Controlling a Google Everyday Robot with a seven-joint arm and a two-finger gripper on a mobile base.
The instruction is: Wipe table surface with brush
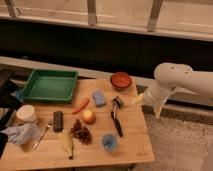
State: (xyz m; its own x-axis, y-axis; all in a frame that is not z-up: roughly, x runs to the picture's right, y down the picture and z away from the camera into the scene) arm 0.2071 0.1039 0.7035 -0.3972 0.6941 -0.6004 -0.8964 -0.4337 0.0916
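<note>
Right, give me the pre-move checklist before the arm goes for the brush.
1. Brush located: ok. It lies flat on the table surface, head toward the far side, handle toward the near edge.
2. End effector ready: ok. It is at the table's right edge, open, and holds nothing.
3. Path from end effector to brush: ok. Only bare wood lies between them.
4. Clearance around the brush: not ok. The blue cup stands close to the handle tip and the blue sponge lies beside the head.
5. Room to wipe: not ok. The carrot, the grapes and other items are spread over the tabletop.
</note>
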